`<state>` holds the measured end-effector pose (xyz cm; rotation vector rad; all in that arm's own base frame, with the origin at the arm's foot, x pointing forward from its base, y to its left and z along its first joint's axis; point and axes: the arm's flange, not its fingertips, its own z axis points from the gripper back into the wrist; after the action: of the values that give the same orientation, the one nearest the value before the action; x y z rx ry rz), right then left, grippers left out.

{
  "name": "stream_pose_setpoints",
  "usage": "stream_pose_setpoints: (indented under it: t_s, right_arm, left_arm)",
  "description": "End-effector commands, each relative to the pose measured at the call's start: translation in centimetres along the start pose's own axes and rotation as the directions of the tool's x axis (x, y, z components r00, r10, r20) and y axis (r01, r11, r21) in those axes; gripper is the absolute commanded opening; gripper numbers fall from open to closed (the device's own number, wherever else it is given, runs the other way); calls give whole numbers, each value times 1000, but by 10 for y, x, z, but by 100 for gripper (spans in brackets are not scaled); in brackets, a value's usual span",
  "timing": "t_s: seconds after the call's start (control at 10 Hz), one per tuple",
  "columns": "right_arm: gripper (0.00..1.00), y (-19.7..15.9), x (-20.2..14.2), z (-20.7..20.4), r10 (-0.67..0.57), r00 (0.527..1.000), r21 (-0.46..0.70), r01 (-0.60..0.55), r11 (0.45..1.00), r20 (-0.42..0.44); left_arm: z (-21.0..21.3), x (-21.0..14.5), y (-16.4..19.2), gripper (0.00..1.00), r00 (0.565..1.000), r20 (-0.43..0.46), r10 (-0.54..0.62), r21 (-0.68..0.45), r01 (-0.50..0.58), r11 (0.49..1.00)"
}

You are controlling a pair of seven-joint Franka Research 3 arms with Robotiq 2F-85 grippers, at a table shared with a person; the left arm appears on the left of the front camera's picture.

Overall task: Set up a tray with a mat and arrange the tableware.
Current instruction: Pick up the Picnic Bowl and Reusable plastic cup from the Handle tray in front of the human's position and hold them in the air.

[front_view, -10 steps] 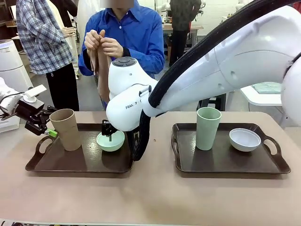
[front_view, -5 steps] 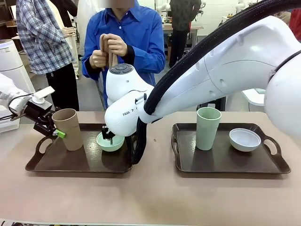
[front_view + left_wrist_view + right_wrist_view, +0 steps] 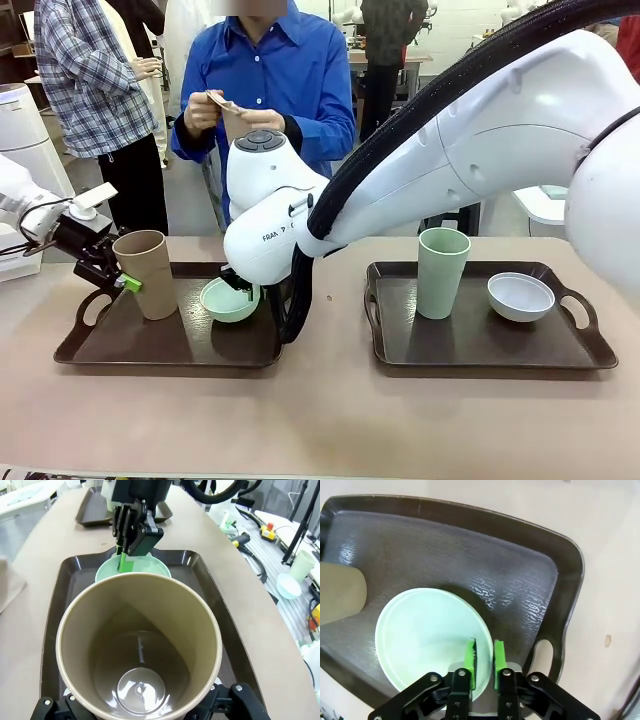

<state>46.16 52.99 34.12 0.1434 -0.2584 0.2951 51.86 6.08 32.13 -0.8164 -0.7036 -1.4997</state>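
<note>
A tan surface (image 3: 320,420) carried two dark brown plastic trays with handles, side by side. The left-hand tray (image 3: 170,352) held a tall tapered tan cup (image 3: 145,272), standing upright near its left end. The left gripper (image 3: 125,282) had its fingers clamped on this cup's sides; from the left wrist camera, the cup's bare, glossy bottom showed. Just beside the cup was a small round mint-green bowl (image 3: 225,300), tilted over the same tray. The right gripper (image 3: 484,652) reached across from the right, and its fingers pinched the bowl's rim, one green pad inside and one outside. The right-hand tray (image 3: 480,350) held a tall tapered pale green cup (image 3: 442,270), upright at its left, and a small round white bowl (image 3: 520,296) to the right of that cup, apart from it. Across the surface, a person in a blue shirt held a tan piece of material (image 3: 228,108) in both hands.
</note>
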Motion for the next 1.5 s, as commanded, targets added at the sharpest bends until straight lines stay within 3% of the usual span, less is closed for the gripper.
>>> stream_pose_setpoints:
  t_s: [0.0, 0.1, 0.2, 0.3, 0.5, 0.8, 1.0, 1.4]
  right_arm:
    - [0, -4, -6, 6, 15, 999, -26, -14, 1000, 44]
    - [0, -6, -7, 7, 15, 999, -34, -14, 999, 38]
    - [0, -7, -7, 8, 9, 1000, -37, -8, 999, 29]
    - [0, -6, -9, 15, 1, 1000, -34, -1, 999, 8]
    - [0, -3, -19, 59, -13, 1000, 30, 13, 999, 9]
    - [0, 3, -46, 156, 9, 998, 54, -12, 998, 70]
    - [0, 9, -61, 198, 18, 992, 19, -21, 1000, 122]
    - [0, 8, -61, 203, -14, 996, -16, 16, 1000, 88]
  left_arm:
    - [-2, -3, 5, 37, 1000, -11, -6, 15, 6, 1000]
    - [-2, -3, 4, 37, 1000, -17, 3, 19, -3, 1000]
    - [-1, -2, 4, 0, 1000, -17, 10, 23, -9, 1000]
    - [2, 2, 1, 37, 1000, -15, 15, 26, -15, 1000]
    - [21, 22, -15, 37, 998, -16, 67, 19, -67, 998]
    - [65, 72, -61, 37, 999, -40, 27, 77, -23, 997]
    - [84, 98, -92, 37, 998, -59, -15, 125, 22, 992]
    - [110, 132, -126, 37, 996, -74, -52, 234, 68, 970]
